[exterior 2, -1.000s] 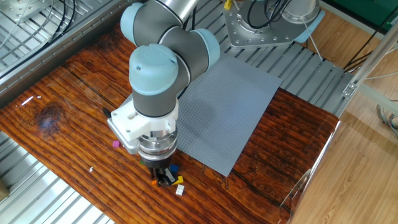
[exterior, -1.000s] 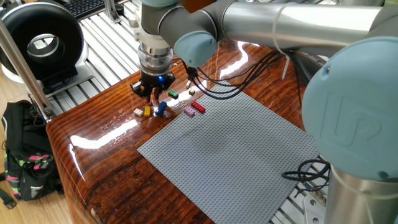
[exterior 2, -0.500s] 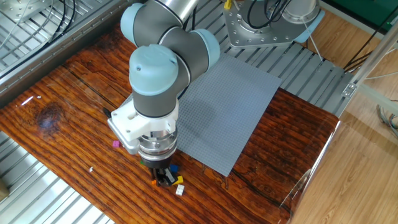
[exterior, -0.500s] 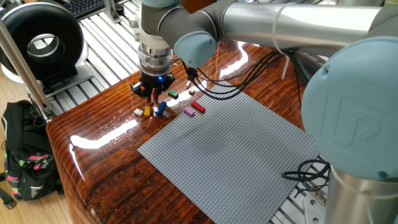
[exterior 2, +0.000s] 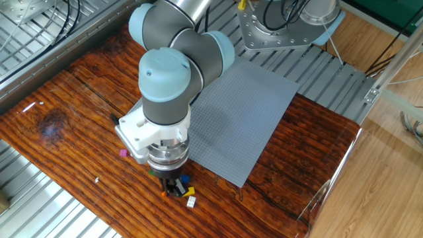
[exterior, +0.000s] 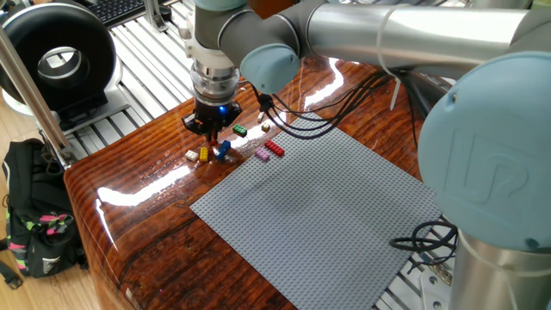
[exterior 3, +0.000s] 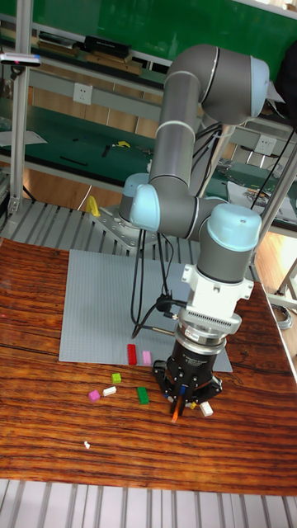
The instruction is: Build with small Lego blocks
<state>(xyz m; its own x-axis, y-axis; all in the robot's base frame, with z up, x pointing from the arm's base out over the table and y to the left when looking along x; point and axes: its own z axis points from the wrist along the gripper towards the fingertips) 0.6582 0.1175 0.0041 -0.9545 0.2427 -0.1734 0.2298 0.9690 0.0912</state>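
Small Lego blocks (exterior 3: 132, 354) scattered on table (exterior 3: 49, 445), beside baseplate (exterior 3: 99, 305) edge.

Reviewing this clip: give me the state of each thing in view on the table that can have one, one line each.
gripper: pointing down over the loose bricks; open or shut cannot be told.
red brick: lying at the baseplate's edge, beside the pink brick, not held.
pink brick: lying flat, free.
green brick: lying on the wood, free.
blue brick: tilted, just below the gripper.
grey baseplate: flat on the table, red and pink bricks on it.
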